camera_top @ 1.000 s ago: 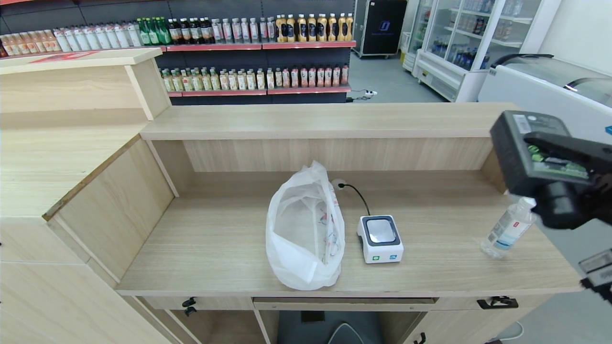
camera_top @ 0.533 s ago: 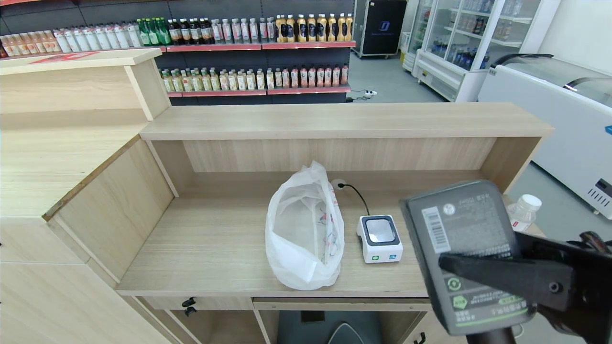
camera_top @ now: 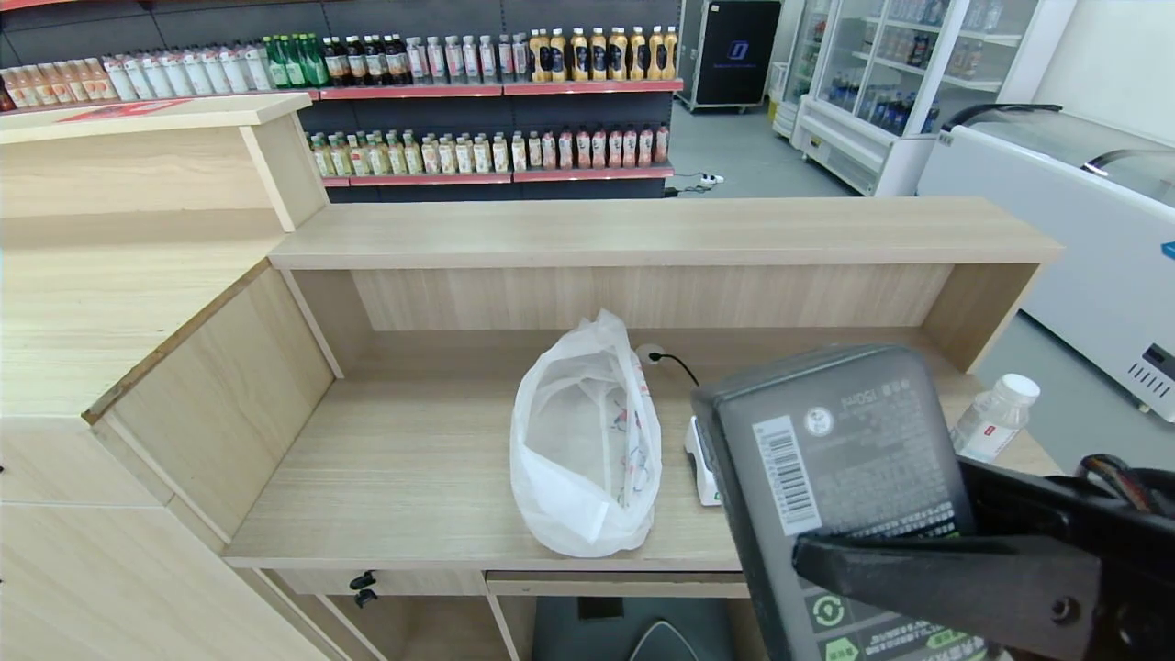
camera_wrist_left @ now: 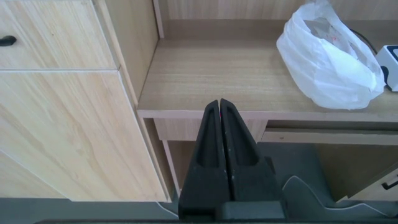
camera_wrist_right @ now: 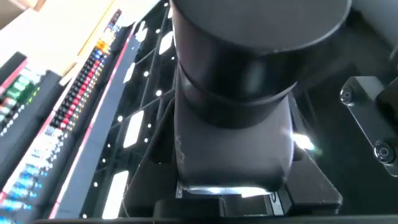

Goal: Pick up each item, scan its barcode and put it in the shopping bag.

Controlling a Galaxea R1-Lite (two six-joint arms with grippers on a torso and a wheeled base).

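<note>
Right claw (camera_top: 854,562) clamped on a dark grey bottle (camera_top: 826,441), one black finger laid across the lower part of its printed face. Bottle held in the air close under the head camera, flat face and white barcode sticker (camera_top: 788,473) turned up toward it, above the front right part of the desk (camera_top: 413,459).

Left claw (camera_wrist_left: 219,107) with both fingers pressed flat together, nothing between them, pointing toward the desk's front edge, off to the left of the bag.

Just behind the held bottle, a small white scanner (camera_top: 699,454) on the desk, mostly hidden by it, with a black cable (camera_top: 675,360) running back to the rear panel. Touching or just beside the scanner's left side, the white plastic shopping bag (camera_top: 587,450), lying lengthwise with its mouth gaping upward; contents too faint to tell.

At the desk's far right edge, a clear plastic bottle (camera_top: 991,422) with a white cap, partly hidden behind the held bottle.

Beyond the raised back ledge, store shelves (camera_top: 496,87) lined with drink bottles, glass-door fridges (camera_top: 881,83) and a chest freezer (camera_top: 1056,184) to the right.
</note>
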